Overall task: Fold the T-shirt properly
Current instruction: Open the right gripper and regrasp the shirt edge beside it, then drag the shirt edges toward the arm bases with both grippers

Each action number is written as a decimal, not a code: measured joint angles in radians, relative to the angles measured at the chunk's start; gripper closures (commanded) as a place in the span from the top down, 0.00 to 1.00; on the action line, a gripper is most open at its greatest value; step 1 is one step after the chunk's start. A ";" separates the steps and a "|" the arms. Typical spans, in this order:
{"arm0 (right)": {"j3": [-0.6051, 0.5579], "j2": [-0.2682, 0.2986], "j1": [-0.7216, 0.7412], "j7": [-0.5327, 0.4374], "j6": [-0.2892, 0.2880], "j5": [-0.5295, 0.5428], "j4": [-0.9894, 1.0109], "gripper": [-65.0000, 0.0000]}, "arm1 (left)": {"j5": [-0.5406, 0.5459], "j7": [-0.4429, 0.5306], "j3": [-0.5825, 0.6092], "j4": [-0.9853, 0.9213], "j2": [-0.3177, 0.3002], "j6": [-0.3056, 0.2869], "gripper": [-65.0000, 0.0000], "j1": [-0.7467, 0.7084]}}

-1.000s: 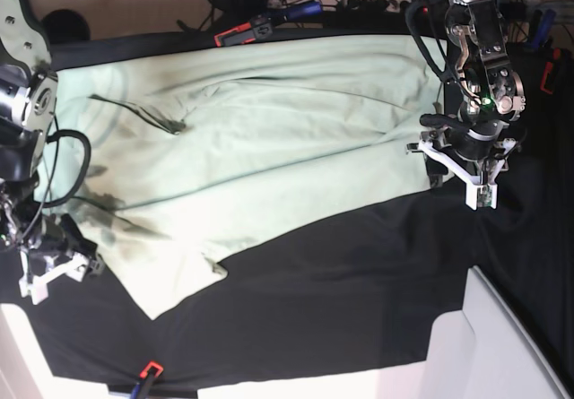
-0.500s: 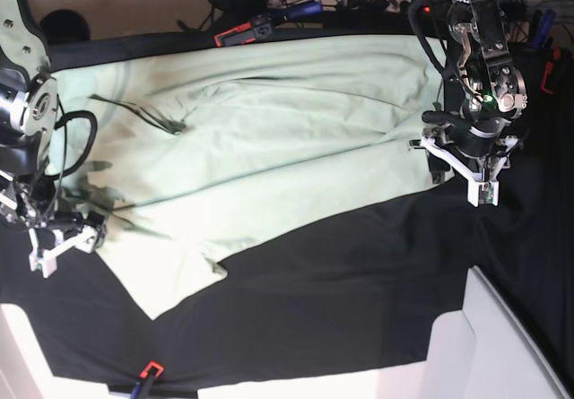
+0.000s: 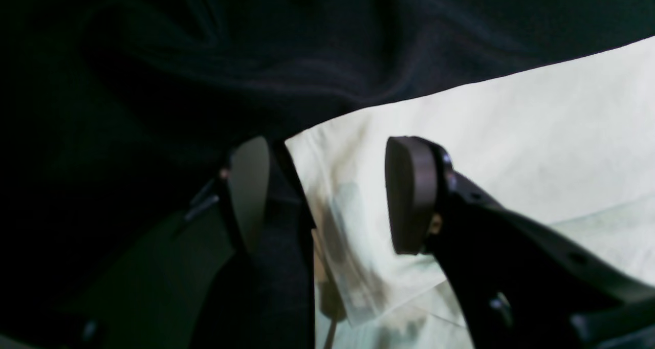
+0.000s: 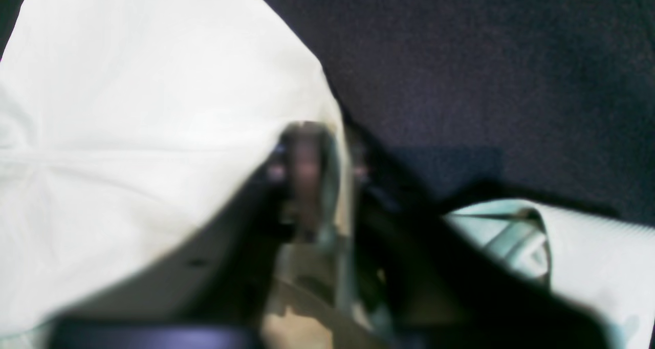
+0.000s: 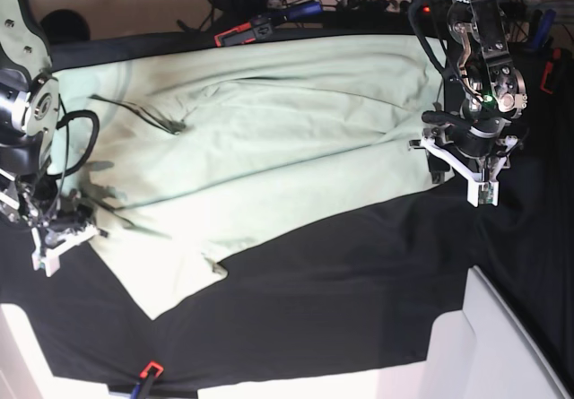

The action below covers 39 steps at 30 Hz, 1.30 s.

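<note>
A pale mint-green T-shirt lies spread across the upper half of the base view on a black cloth covering the counter. At lower left, the right pincer is clamped on the shirt's edge. At upper right, the left pincer stands partly parted over the shirt's corner, gripping nothing.

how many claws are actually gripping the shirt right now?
1. The right claw is shut on the T-shirt edge, at the base view's left. The left claw stands open over the shirt's corner on the black cloth, gripping nothing.
</note>
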State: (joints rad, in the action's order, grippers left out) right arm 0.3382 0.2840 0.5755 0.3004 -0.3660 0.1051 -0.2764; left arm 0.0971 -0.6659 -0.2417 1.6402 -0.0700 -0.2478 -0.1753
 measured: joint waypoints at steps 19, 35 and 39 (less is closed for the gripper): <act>0.000 0.000 0.000 -0.004 -0.003 0.000 -0.001 0.00 | 0.010 -0.001 -0.162 -0.262 0.005 0.000 0.90 0.107; 0.000 0.000 -0.001 -0.003 -0.003 -0.001 -0.001 0.00 | 0.013 0.010 -0.155 -0.487 0.000 -0.004 0.90 0.274; 0.000 0.000 -0.001 -0.003 -0.003 -0.001 -0.001 0.00 | 0.011 0.027 -0.155 -0.532 -0.003 -0.004 0.90 0.288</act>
State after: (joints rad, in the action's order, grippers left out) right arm 0.3382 0.2836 0.5743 0.2970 -0.3695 0.1043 -0.2771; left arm 0.1081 -0.6384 -0.3965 1.1080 -0.0727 -0.2516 0.1123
